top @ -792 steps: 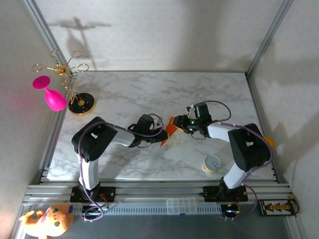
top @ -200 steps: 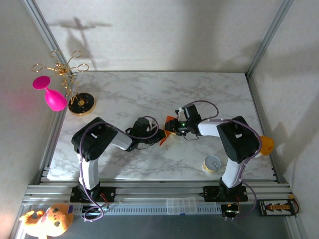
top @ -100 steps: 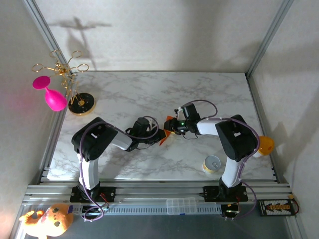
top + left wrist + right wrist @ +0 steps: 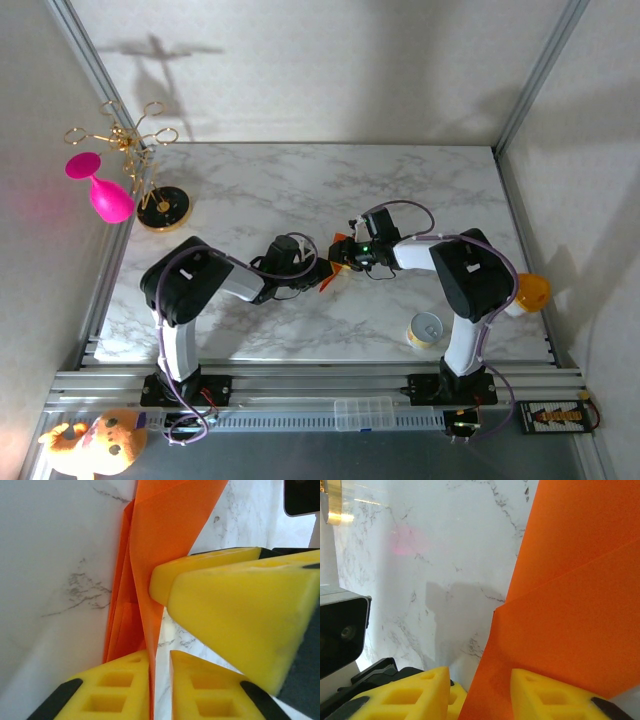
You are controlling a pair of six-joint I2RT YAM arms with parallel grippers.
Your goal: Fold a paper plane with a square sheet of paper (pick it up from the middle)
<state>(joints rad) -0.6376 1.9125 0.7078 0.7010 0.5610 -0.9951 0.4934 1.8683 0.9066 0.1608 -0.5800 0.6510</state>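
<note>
Table (image 4: pixel 300 175): white marble-patterned surface, grey veining, enclosed by pale walls and aluminium posts.

Far-left corner: gold wire rack (image 4: pixel 135 140) standing on a round gold-rimmed base. A pink goblet (image 4: pixel 100 190) sits tilted at the rack's left side, foot uppermost, outside the left edge. Whether it hangs from a rack arm cannot be confirmed.

Near-right corner: small yellow can (image 4: pixel 427 329), upright, closed top showing.

Right edge: orange-yellow cup (image 4: pixel 528 291), just beyond the surface.

Below the near edge: clear plastic box (image 4: pixel 365 412) on the rail, and a plush toy (image 4: pixel 90 445) at the far left.
</note>
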